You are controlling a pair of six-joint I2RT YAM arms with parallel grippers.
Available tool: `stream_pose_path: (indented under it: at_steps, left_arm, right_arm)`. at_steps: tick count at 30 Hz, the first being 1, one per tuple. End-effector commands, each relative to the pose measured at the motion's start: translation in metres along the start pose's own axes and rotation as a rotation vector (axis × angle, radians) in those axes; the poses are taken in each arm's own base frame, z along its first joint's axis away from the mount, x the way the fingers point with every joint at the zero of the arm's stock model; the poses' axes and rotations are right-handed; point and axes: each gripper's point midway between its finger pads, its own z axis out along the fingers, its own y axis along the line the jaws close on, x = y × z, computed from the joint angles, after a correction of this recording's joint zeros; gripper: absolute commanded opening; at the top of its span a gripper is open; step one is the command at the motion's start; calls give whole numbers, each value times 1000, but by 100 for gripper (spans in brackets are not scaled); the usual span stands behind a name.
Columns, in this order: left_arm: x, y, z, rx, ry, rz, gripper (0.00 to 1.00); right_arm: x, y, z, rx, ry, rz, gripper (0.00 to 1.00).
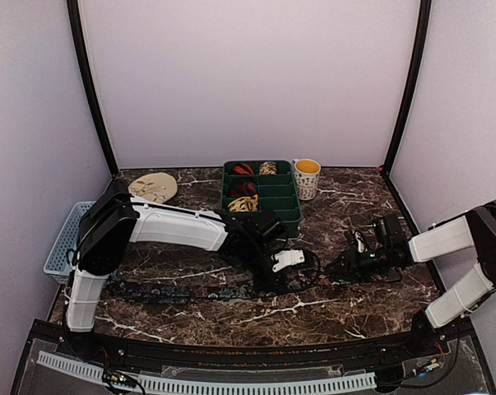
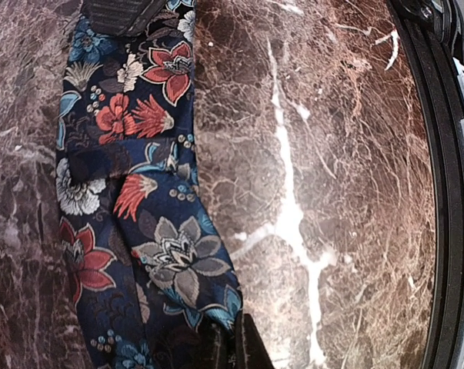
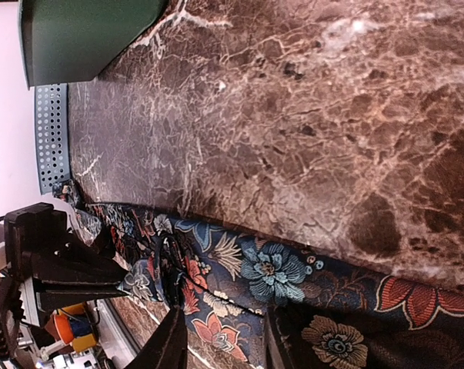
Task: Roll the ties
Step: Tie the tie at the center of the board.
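Observation:
A long navy tie [image 1: 190, 290] with red, blue and cream flowers lies flat along the marble table, running from the left towards the middle. My left gripper [image 1: 285, 262] rests low on it near the middle; in the left wrist view its fingertips [image 2: 235, 350] are shut together on the edge of the tie [image 2: 139, 192]. My right gripper [image 1: 346, 267] faces it from the right. In its wrist view it [image 3: 220, 342] stands open over the tie [image 3: 278, 273]. Rolled ties [image 1: 243, 188] sit in a green tray [image 1: 289, 216].
An orange-rimmed cup [image 1: 307, 177] stands right of the tray. A blue perforated basket [image 1: 65, 239] sits at the left edge, with a tan flat piece [image 1: 153, 188] behind it. The black front rail [image 2: 439, 192] borders the table.

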Motion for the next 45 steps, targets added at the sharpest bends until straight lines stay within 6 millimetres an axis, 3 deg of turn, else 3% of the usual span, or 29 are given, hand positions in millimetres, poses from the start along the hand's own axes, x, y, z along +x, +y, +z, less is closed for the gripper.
stream_pose_path:
  at_steps: [1, 8, 21, 30, 38, 45]
  left_arm:
    - [-9, -2, -1, 34, -15, 16, 0]
    - [-16, 5, 6, 26, -30, 27, 0]
    - [-34, 24, 2, -41, -101, 82, 1]
    - [-25, 31, 0, -26, -95, 63, 1]
    - [-25, 33, 0, -15, -98, 68, 2]
    - [-27, 35, 5, -5, -104, 70, 2]
  right_arm:
    - [-1, -2, 4, 19, 7, -29, 34]
    - [3, -11, 8, 53, 29, -25, 33]
    - [6, -33, 5, 186, 49, -34, 29]
    - [-29, 9, -17, 173, -72, -153, 28]
    - [-25, 15, 1, 143, -12, -177, 9]
    - [-9, -6, 16, 193, 63, -161, 1]
